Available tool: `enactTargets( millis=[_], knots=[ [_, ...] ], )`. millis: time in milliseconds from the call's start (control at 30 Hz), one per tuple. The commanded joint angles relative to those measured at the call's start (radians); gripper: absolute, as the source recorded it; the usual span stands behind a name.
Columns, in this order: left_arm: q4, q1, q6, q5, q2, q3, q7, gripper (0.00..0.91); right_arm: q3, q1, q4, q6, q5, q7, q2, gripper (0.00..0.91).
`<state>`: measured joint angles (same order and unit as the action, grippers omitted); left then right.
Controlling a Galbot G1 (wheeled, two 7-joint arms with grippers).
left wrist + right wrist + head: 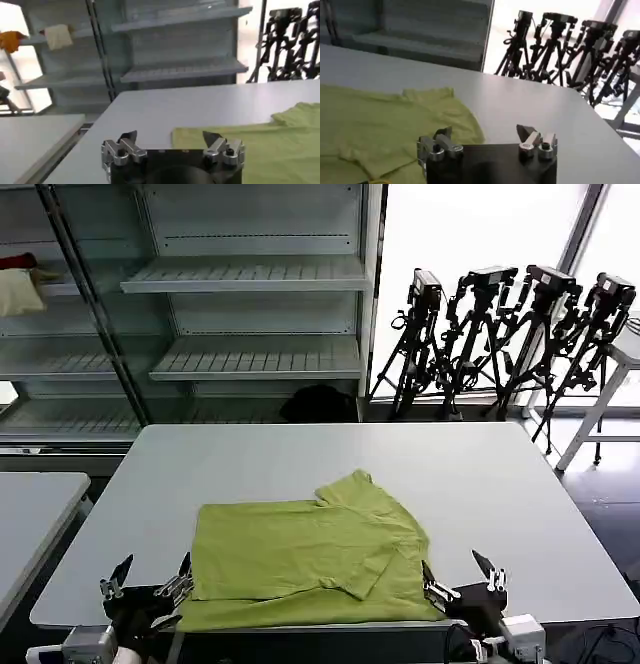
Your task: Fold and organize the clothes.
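The lime yellow-green cotton T-shirt [310, 559] lay partly folded on the pale grey counter [480, 474], between the left gripper [147, 578] and right gripper [462, 575], both with fingers spread, empty. Soft, light cloth probably wanted pinching at its near-edge corners.

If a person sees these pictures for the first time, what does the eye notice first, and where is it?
First comes the lime yellow-green T-shirt, lying partly folded at the near edge of the pale grey table. Next come the two open end effectors at that edge: the left end effector by the shirt's left corner, the right end effector by its right corner. Behind the table, on the right, stand black tripods.
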<state>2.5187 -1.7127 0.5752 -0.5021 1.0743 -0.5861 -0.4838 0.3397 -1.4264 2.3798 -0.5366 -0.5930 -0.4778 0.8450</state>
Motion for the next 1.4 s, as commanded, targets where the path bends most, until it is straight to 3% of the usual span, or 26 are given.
enactTargets(
  millis=[33, 133, 233, 567, 1400],
  knots=[
    [-0.276, 0.298, -0.002, -0.193, -0.073, -0.037, 0.198, 0.907, -0.219, 0.646, -0.482, 0.045, -0.04, 0.264, 0.054, 0.907],
    [-0.355, 0.363, 0.0, -0.193, -0.068, -0.003, 0.213, 0.907, -0.305, 0.748, -0.618, 0.051, -0.072, 0.273, 0.116, 0.907],
    [-0.425, 0.413, 0.001, -0.187, -0.057, 0.035, 0.221, 0.907, -0.357, 0.846, -0.732, -0.009, -0.097, 0.272, 0.199, 0.907],
    [-0.53, 0.481, 0.002, -0.175, -0.049, 0.085, 0.224, 0.907, -0.451, 0.92, -0.869, -0.043, -0.078, 0.311, 0.28, 0.907],
    [-0.703, 0.608, 0.003, -0.145, 0.007, 0.163, 0.228, 0.907, -0.444, 0.858, -0.919, -0.042, -0.026, 0.345, 0.334, 0.907]
  ],
)
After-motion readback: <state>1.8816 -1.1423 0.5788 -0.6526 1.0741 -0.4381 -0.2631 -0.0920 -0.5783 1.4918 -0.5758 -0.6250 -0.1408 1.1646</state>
